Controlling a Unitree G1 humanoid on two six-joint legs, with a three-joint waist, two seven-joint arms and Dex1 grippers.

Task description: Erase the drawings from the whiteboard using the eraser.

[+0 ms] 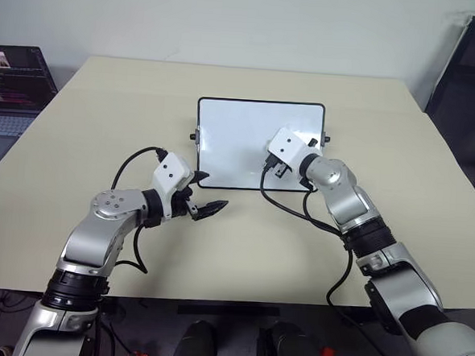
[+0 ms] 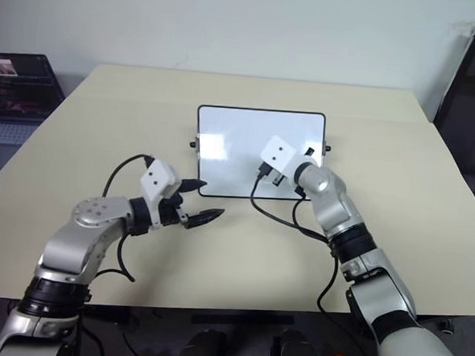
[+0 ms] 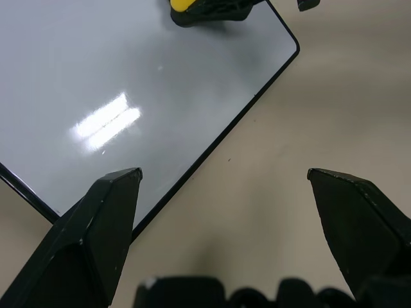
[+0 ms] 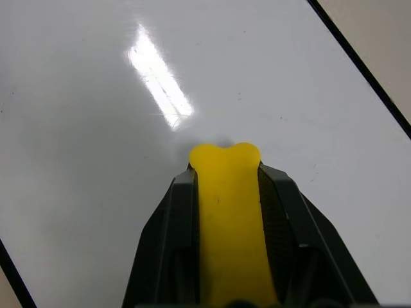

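The whiteboard (image 1: 240,130) lies flat on the beige worktop (image 1: 76,176), centred between the left and right edges and nearer the far edge than the near one. Its long sides run parallel to the far edge.

The right claw (image 4: 226,212) is closed on the eraser (image 4: 226,205). The yellow block is pinched between the two black fingers (image 4: 167,244), and its rounded tip projects beyond them over the white surface. In the head views this claw is positioned over the right half of the board, about midway between the board's near and far edges. Whether the eraser tip is pressing on the surface or held just above it cannot be determined.

The left claw (image 1: 205,199) is wide open and holds nothing. It hovers over bare worktop just beside the board's near-left corner, with one finger overlapping the frame.

Task status: no blue marks are visible on any exposed part of the board in either the head views or the wrist views; only light reflections appear. The strip beneath the right claw and wrist is hidden, so residue there cannot be excluded. On this evidence the erasing is judged complete or nearly so. Remaining work, if any, is limited to a check of the covered area.
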